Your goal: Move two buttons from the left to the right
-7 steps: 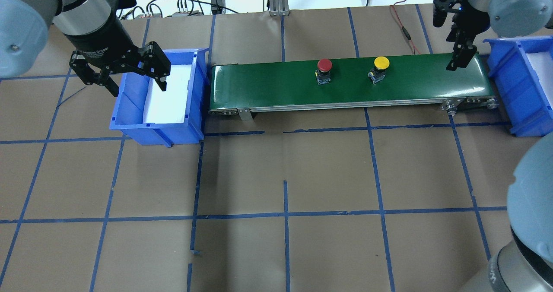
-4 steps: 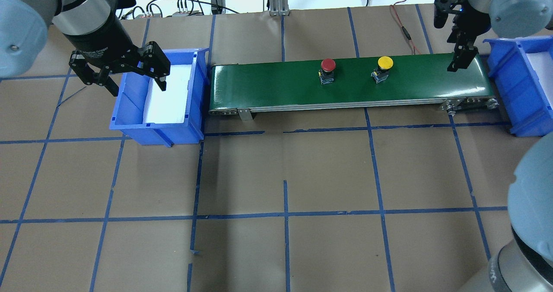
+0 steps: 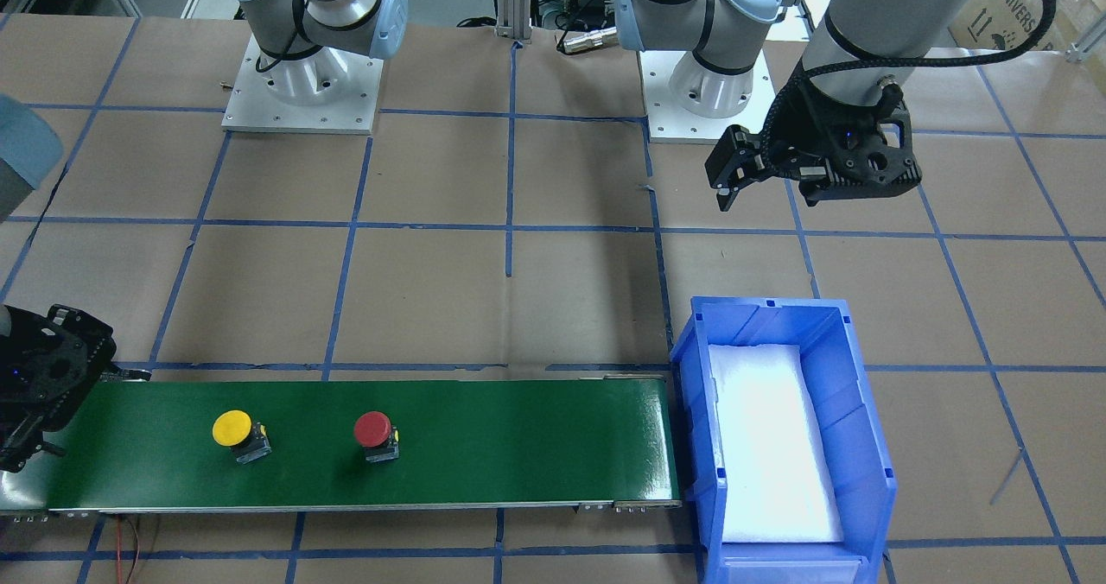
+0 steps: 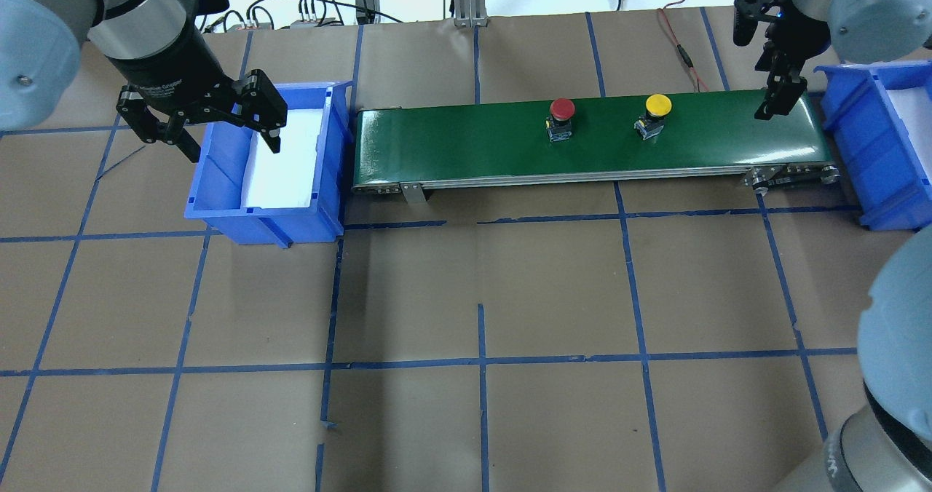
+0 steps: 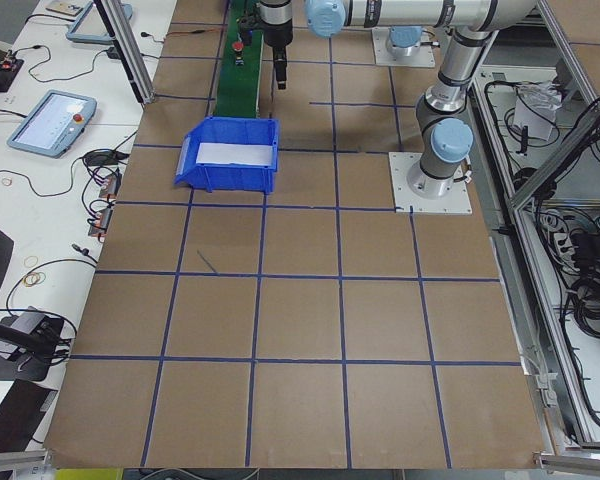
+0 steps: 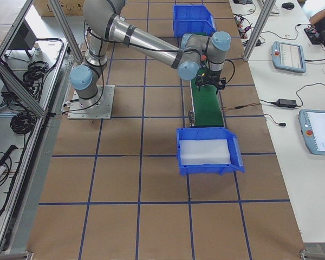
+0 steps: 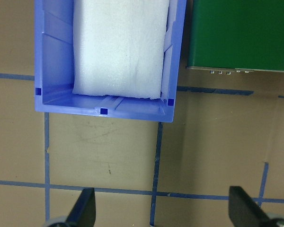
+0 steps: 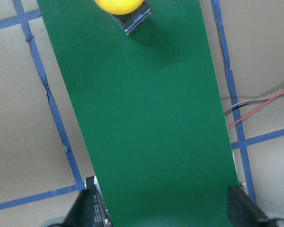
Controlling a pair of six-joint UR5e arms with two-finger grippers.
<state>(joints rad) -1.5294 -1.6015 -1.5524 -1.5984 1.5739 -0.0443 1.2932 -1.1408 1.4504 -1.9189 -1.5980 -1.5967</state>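
The red button (image 4: 561, 110) and the yellow button (image 4: 658, 105) stand upright on the green conveyor belt (image 4: 473, 143), the yellow one nearer the right end. Both also show in the front-facing view, red (image 3: 373, 429) and yellow (image 3: 232, 428). My right gripper (image 4: 761, 62) is open and empty above the belt's right end, right of the yellow button; its wrist view shows that button (image 8: 119, 5) at the top edge. My left gripper (image 4: 233, 143) is open and empty above the left blue bin (image 4: 218, 193).
The left bin (image 3: 691, 394) holds only a white foam pad (image 3: 769, 446). A second blue bin (image 4: 852, 128) stands just past the belt's right end. Cables (image 4: 677, 41) lie behind the belt. Brown paper with blue tape lines covers the table.
Both buttons have moved to the right along the belt. The right gripper has not moved. The left gripper has not moved.
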